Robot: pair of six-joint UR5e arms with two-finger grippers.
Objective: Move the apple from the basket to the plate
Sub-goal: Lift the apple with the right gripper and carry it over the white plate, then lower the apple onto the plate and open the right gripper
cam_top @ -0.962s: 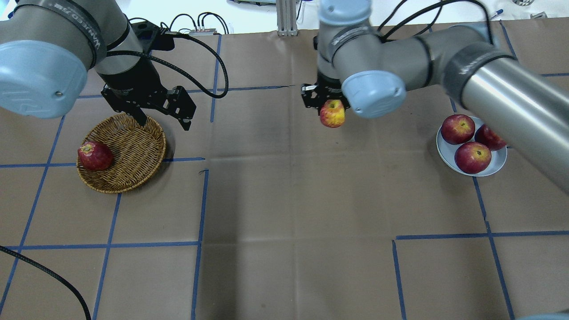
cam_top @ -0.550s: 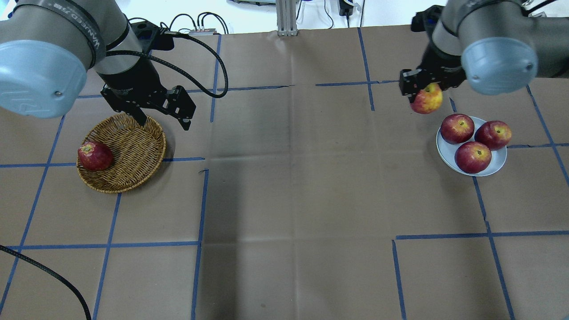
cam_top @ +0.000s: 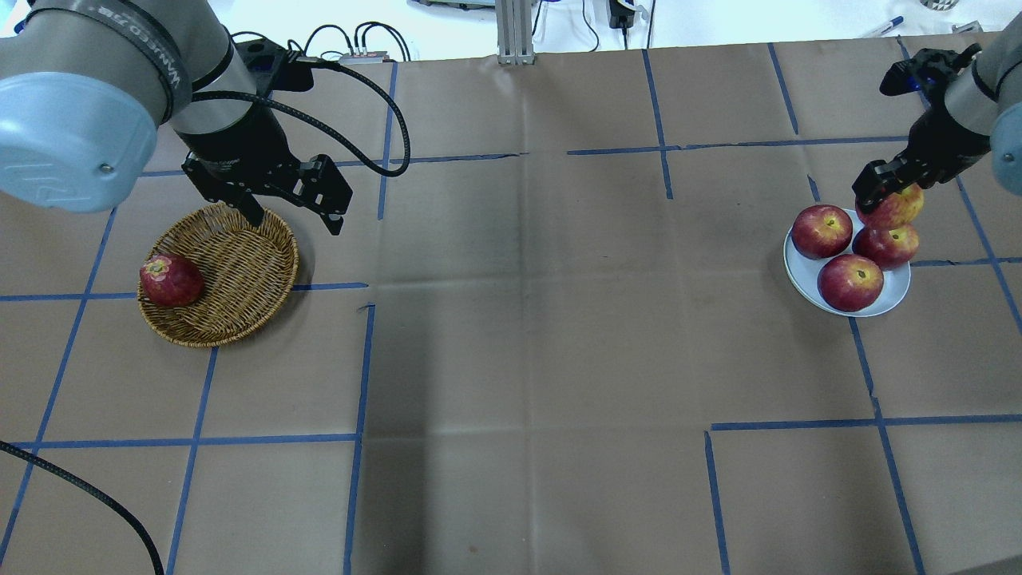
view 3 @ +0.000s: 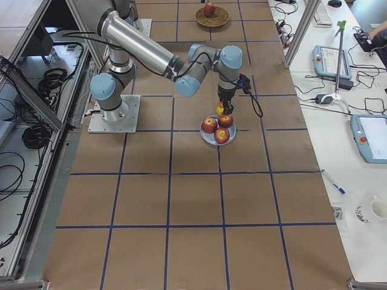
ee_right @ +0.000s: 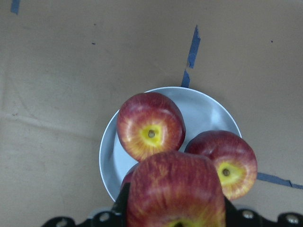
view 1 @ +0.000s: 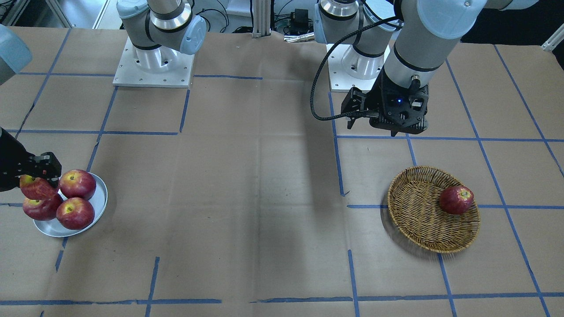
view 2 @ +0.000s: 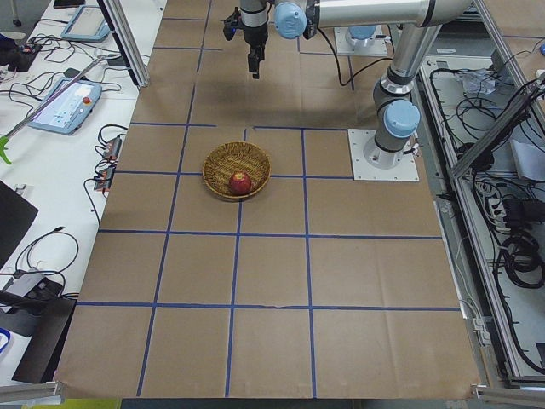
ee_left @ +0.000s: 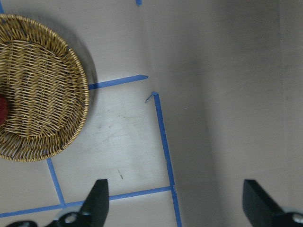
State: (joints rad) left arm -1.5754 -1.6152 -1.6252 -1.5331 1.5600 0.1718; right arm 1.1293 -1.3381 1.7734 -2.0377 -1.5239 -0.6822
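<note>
Hovering over the plate [cam_top: 801,278] at its far edge, the right gripper [cam_top: 888,196] has its fingers pinched on either side of the streaky red-yellow apple [cam_top: 902,209], holding it just above the three darker apples [cam_top: 822,231] sitting there. Can't tell if it's touching them. Over by the basket [cam_top: 239,263] the left gripper [cam_top: 294,217] hangs with its fingers spread wide, gripping nothing. One dark apple [cam_top: 170,281] lies inside the basket.

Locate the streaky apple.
Overhead view, far right: the apple is in the right gripper, at the plate's far edge, beside three darker apples.
</note>
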